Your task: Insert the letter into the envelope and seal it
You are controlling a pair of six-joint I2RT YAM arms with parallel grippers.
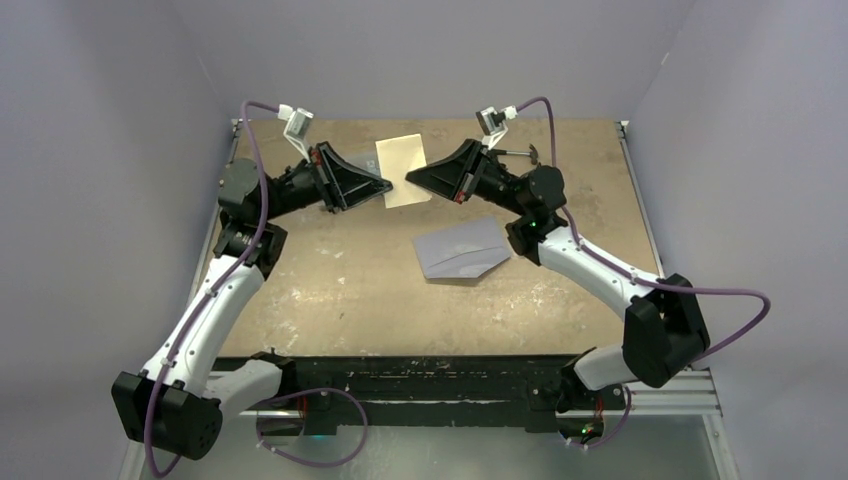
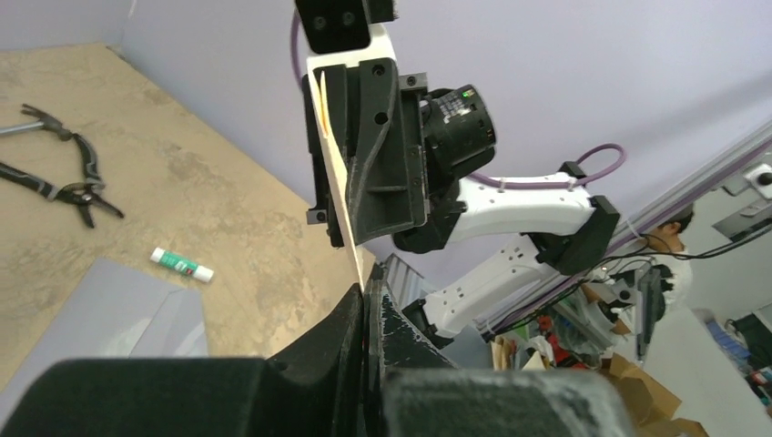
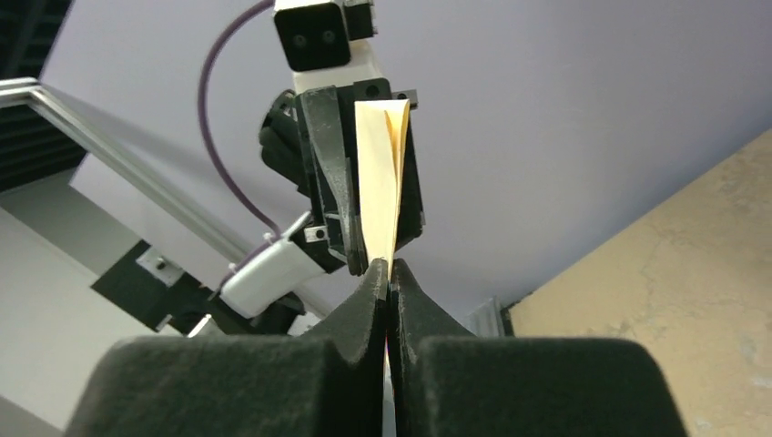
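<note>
The tan tabletop (image 1: 330,290) fills the middle of the overhead view, walled in by pale lavender panels. Both arms reach over its far half and meet tip to tip. The left gripper (image 1: 388,184) comes in from the left and the right gripper (image 1: 408,181) from the right.

The envelope (image 1: 462,250) lies flat on the tabletop right of centre, just beside the right arm's forearm, with its pointed flap toward the table's front edge. Nothing grips it.

The letter (image 1: 400,168) is held up off the tabletop between the two grippers. The left jaws are pressed together on its left edge and the right jaws are pressed together on its right edge. From the right wrist it shows edge-on, as two cream leaves parting above the pinch.

Smaller things lie apart from the envelope – a pair of pliers (image 2: 64,177) near the far right edge, and a small white and green glue stick (image 2: 181,264) just beyond the envelope's right side.
</note>
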